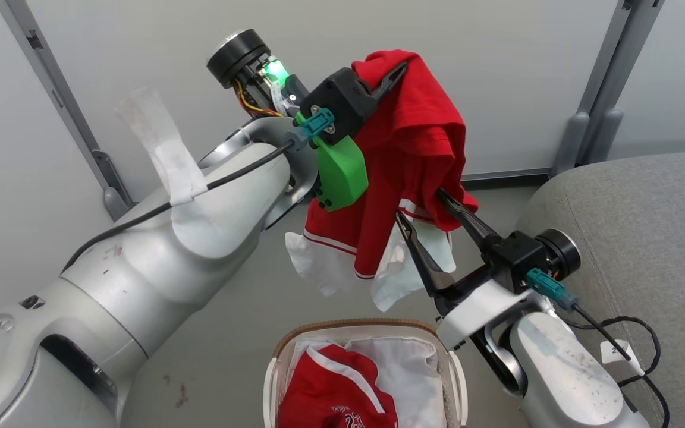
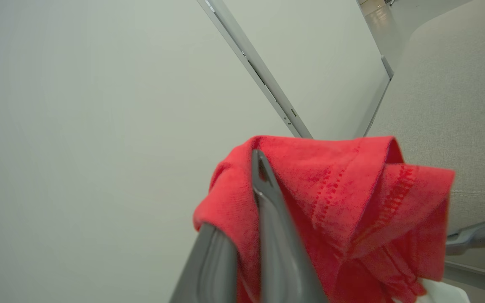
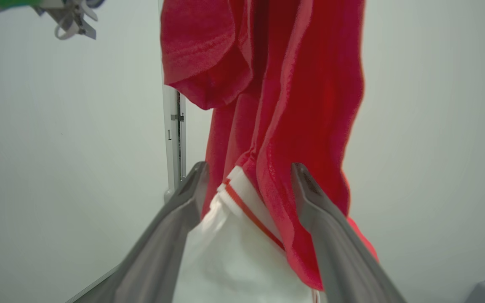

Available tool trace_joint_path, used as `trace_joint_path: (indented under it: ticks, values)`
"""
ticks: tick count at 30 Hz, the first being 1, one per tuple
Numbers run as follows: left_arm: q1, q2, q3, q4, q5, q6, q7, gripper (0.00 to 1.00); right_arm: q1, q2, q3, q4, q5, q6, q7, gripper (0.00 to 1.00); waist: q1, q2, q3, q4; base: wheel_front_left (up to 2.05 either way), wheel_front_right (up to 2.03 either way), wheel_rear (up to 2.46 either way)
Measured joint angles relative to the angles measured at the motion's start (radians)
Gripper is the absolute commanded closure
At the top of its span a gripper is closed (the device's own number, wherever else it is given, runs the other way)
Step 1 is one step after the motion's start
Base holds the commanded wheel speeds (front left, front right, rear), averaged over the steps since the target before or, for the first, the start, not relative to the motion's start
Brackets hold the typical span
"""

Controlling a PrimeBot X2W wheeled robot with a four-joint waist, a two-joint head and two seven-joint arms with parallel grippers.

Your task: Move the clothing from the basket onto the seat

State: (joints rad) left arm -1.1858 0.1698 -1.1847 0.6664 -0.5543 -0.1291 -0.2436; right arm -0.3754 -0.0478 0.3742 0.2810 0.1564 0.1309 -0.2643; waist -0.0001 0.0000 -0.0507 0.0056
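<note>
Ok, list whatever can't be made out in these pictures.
- Basket: near end cut off by head view's bottom edge.
- Garment in basket: print cut by that edge, too small to read.
- Seat: runs off head view's right edge.
- Held garment: folds hide its front in every view.
- Right gripper: jaws open around the cloth; contact unclear.

The basket [image 1: 283,351] runs off the head view's bottom edge, and so does the garment in the basket [image 1: 324,392], whose white print is too small to read. The seat [image 1: 634,226] is cut by the right edge. The left gripper [image 1: 401,70] has one finger hidden under a fold of the hanging garment [image 1: 420,142]. In the right wrist view its top leaves the frame; whether the right gripper [image 3: 249,168] touches the cloth cannot be told.
</note>
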Motion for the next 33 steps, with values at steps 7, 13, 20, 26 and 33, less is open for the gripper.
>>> trace_joint_path:
  ticks: [7, 13, 20, 26, 33]
  values:
    - [-0.013, -0.028, -0.033, -0.013, -0.020, 0.000, -0.001, 1.00, -0.075, 0.000, 0.005, 0.135, -0.023, 0.000, 0.000, 0.00, 0.0000, 0.0000, -0.002, 0.023, 0.00, 0.00, 0.00]
    - [-0.019, -0.036, -0.048, -0.026, -0.049, 0.000, -0.001, 1.00, -0.121, -0.001, -0.031, 0.231, -0.078, 0.000, 0.000, 0.00, 0.0000, 0.0000, -0.001, 0.035, 0.00, 0.00, 0.00]
    - [-0.020, -0.038, -0.057, -0.037, -0.068, 0.000, -0.004, 1.00, -0.163, 0.000, -0.083, 0.290, -0.104, 0.000, 0.000, 0.82, 0.0000, 0.0000, 0.004, 0.043, 0.00, 0.00, 0.00]
    - [-0.019, -0.036, -0.060, -0.037, -0.080, 0.000, -0.005, 1.00, -0.172, -0.001, -0.113, 0.296, -0.114, 0.000, 0.000, 1.00, 0.0000, 0.0000, 0.004, 0.045, 0.00, 0.00, 0.00]
    - [0.011, -0.023, -0.049, -0.015, -0.110, 0.000, -0.012, 1.00, -0.166, -0.001, -0.121, 0.280, -0.114, 0.000, 0.000, 1.00, 0.0000, 0.0000, 0.003, 0.038, 0.00, 0.00, 0.00]
